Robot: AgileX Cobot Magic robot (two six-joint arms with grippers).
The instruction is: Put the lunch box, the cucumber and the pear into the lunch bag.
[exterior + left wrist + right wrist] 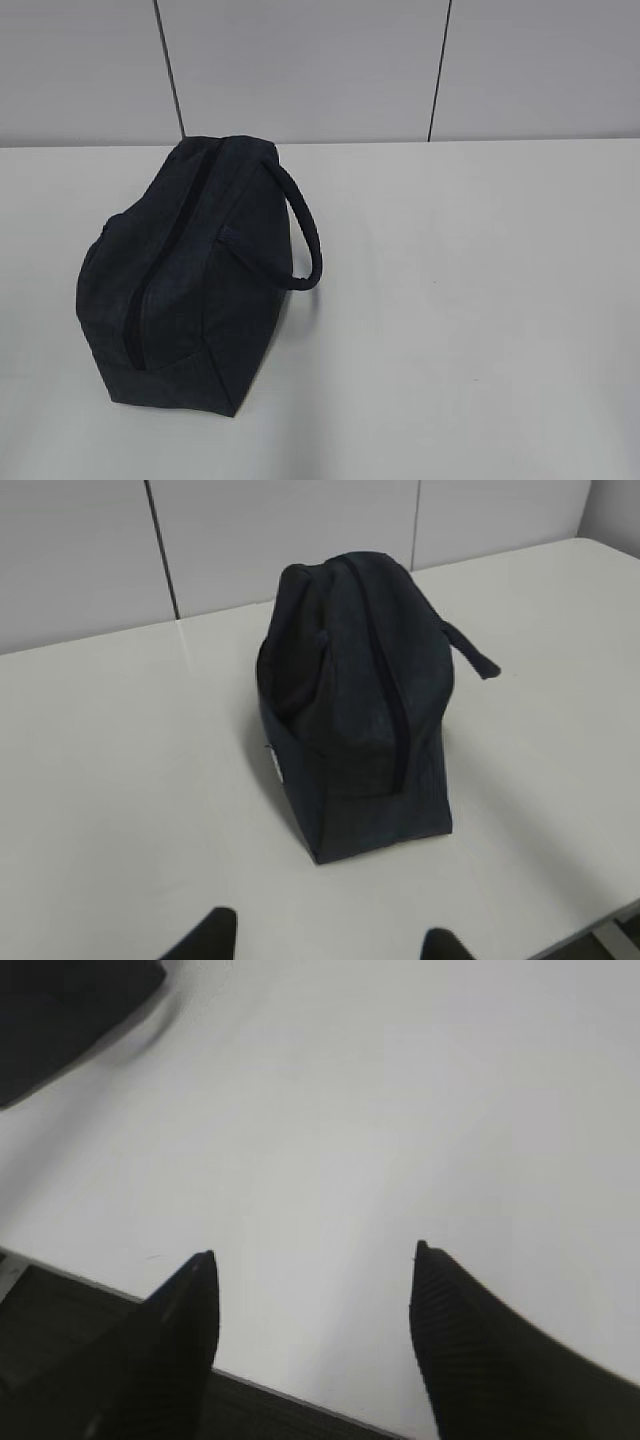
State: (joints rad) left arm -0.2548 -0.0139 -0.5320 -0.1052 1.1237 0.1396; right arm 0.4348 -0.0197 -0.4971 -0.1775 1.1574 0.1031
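Lunch bag [185, 285] sits on the white table [480, 330], left of centre, zipper line dark and apparently closed; handle [305, 235] loops out to its right. We see no lunch box, cucumber or pear in any view. Left gripper [325, 942] hangs back near the table edge, jaws apart and empty. Right gripper [312, 1305] hovers over bare table, jaws apart and empty. We judge no item packed yet; the opening step is in hand. Next: 1 claw steadies the bag, the other finds the zipper pull, not visible to us.

White table [480, 330], zipped dark navy lunch bag [185, 290] directly on it
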